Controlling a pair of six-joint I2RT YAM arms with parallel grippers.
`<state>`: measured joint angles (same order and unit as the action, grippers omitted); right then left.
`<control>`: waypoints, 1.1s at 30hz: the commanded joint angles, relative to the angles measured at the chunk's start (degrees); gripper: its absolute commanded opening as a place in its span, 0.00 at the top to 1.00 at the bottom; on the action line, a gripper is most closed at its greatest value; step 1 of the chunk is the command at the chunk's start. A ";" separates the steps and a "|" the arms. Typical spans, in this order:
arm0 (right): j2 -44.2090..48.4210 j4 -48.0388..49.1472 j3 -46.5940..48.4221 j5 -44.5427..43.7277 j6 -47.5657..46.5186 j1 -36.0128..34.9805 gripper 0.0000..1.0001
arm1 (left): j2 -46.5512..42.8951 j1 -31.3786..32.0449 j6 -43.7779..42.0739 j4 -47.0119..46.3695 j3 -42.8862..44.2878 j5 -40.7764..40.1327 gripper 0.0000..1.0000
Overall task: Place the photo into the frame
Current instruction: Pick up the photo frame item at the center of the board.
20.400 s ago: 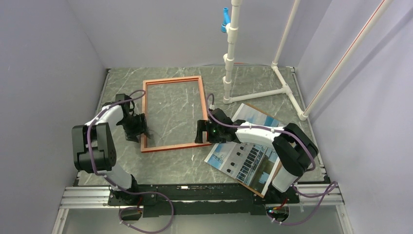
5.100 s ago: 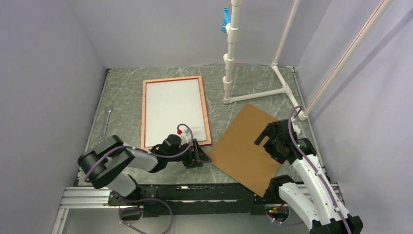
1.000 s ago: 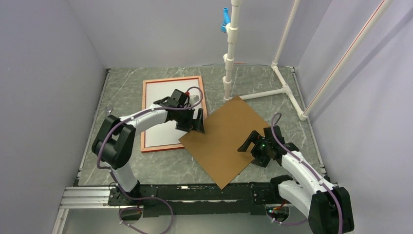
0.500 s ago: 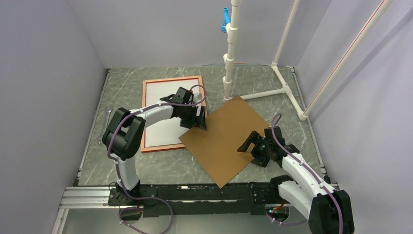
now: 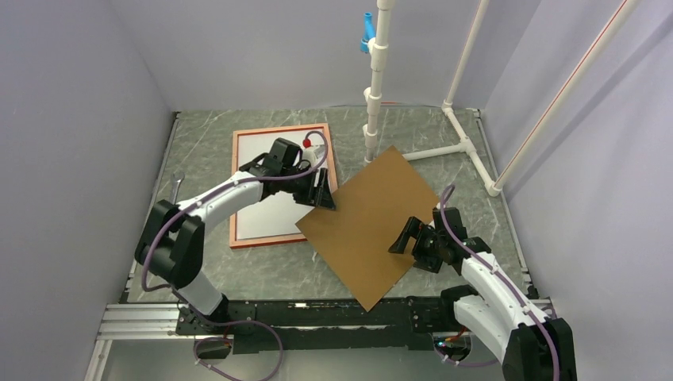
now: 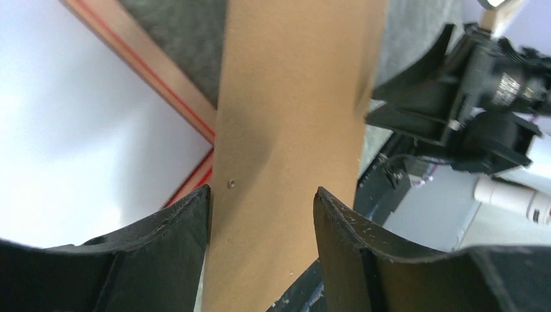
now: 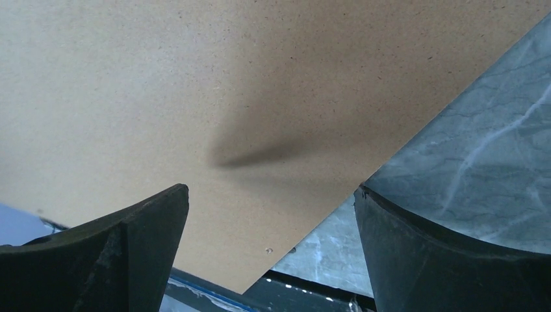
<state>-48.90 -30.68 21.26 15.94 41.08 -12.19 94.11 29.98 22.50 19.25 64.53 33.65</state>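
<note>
Photo [image 5: 266, 216] lies white back up inside frame [image 5: 279, 128], toward far-left corner of worktop [image 5: 206, 143]; that step looks done. Backing board [image 5: 369, 222] not yet on. Left hand [image 5: 323, 198] straddles its corner, grip unclear; right hand [image 5: 406, 238] gapes empty above it.

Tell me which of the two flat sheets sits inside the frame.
The white photo, bordered by the frame; the brown board sits mostly outside it.
</note>
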 commanded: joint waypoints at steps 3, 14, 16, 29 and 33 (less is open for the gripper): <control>0.88 0.07 2.57 4.01 -4.45 -0.16 0.00 | -4.67 6.99 -3.12 8.16 5.14 7.98 0.40; 2.11 -0.86 2.89 4.83 -4.49 -0.18 0.00 | -2.11 11.32 -4.61 18.65 11.14 -2.38 0.52; 2.44 -1.42 3.15 4.51 -4.54 -0.12 0.00 | -2.52 11.33 -4.13 18.99 11.30 -3.59 0.65; 6.11 -1.75 4.50 6.89 -1.10 -0.11 0.00 | -11.62 6.27 1.83 18.11 7.33 -8.33 1.00; 10.24 -1.94 5.32 7.66 0.13 -0.09 0.00 | -19.61 1.42 5.11 15.04 1.44 -7.24 1.00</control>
<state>-42.50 -33.36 23.33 21.87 39.29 -12.16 82.00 35.88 27.11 38.13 69.80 31.55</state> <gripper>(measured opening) 0.994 0.052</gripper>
